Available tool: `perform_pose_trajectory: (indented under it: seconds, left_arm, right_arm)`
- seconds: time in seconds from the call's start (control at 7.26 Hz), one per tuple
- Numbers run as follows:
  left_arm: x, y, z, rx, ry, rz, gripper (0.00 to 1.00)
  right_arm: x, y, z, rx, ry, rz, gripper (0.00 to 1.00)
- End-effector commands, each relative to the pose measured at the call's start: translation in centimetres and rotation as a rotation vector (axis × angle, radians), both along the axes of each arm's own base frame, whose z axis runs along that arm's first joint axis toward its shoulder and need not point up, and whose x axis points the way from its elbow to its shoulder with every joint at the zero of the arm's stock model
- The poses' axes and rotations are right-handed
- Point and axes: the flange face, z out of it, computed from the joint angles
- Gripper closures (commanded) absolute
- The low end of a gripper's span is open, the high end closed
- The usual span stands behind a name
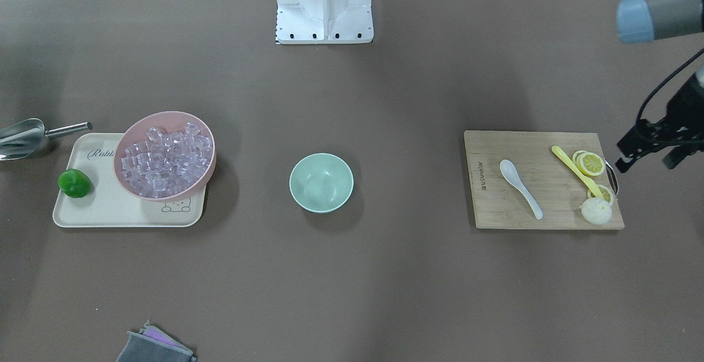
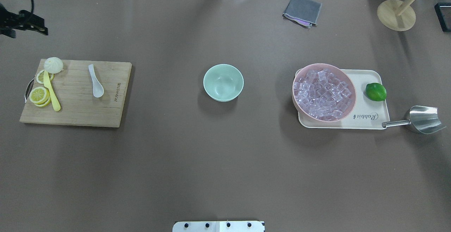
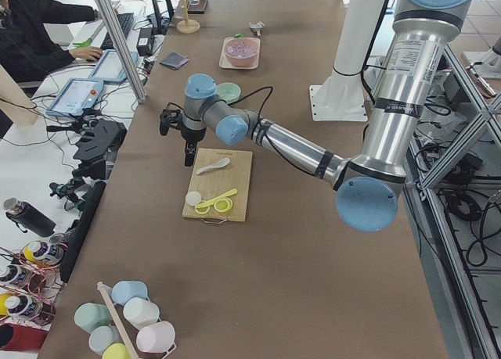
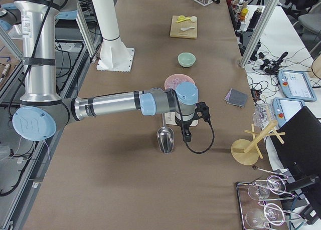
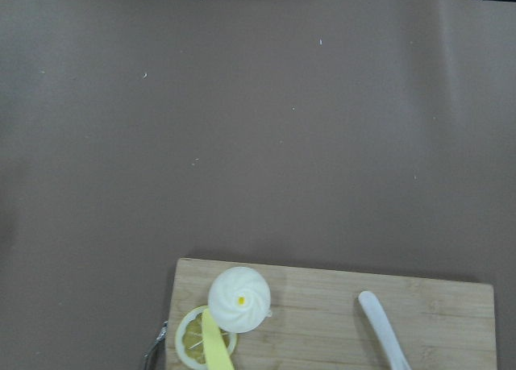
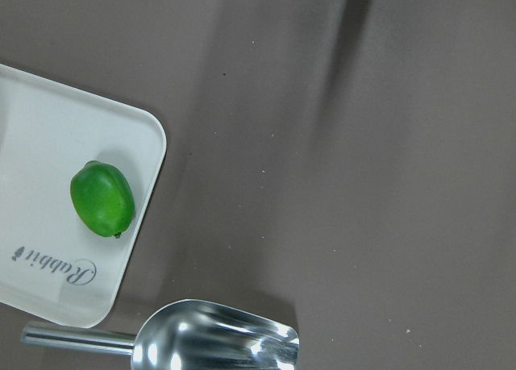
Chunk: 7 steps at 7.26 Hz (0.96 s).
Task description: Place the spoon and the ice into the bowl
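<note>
Mint-green and empty, the bowl sat mid-table, seemingly within either arm's reach, with the spoon on the cutting board near the left gripper, its jaws spread and empty, and the ice heaped in the pink bowl near the right gripper, which was also empty, though whether its jaws were spread could not be judged.

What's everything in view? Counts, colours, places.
spoon: 1, white, on cutting board
ice: many, clear, in pink bowl
bowl: 1, mint, empty, centre
pink bowl: 1, pink, on tray
tray: 1, cream, robot's right
lime: 1, green, on tray
scoop: 1, steel, beside tray
cutting board: 1, wood, robot's left
utensil: 1, yellow, across lemon slices
lemon slices: several, yellow, on board
ball: 1, white, board corner
cloth: 1, grey, far edge
left gripper: 1, black, open, beyond board
right gripper: 1, black, near scoop
</note>
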Motion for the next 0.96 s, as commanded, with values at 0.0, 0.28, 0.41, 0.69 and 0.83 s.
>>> perform_pose_trajectory:
  seconds: [0.0,0.28,0.41,0.69,0.83]
  left_arm:
    - [8.9,0.2,0.1,-0.018,-0.014,-0.083,0.02]
    - [14.1,1.5,0.2,-0.04,-0.038,-0.145,0.02]
    - [15.5,1.7,1.2,-0.034,-0.051,-0.165,0.02]
    - [16.1,1.6,3.8,-0.023,-0.03,-0.166,0.11]
    - [16.3,1.5,4.7,-0.028,-0.038,-0.165,0.17]
  right_arm:
    - [-0.8,-0.1,-0.6,0.0,-0.06,-0.019,0.0]
    - [-0.8,-0.1,-0.6,-0.004,-0.06,-0.016,0.0]
    - [-0.8,-0.1,-0.6,-0.005,-0.062,-0.015,0.0]
    - [-0.8,-0.1,-1.0,-0.008,-0.067,-0.01,0.0]
    - [-1.3,-0.1,-1.3,-0.022,-0.071,0.002,0.0]
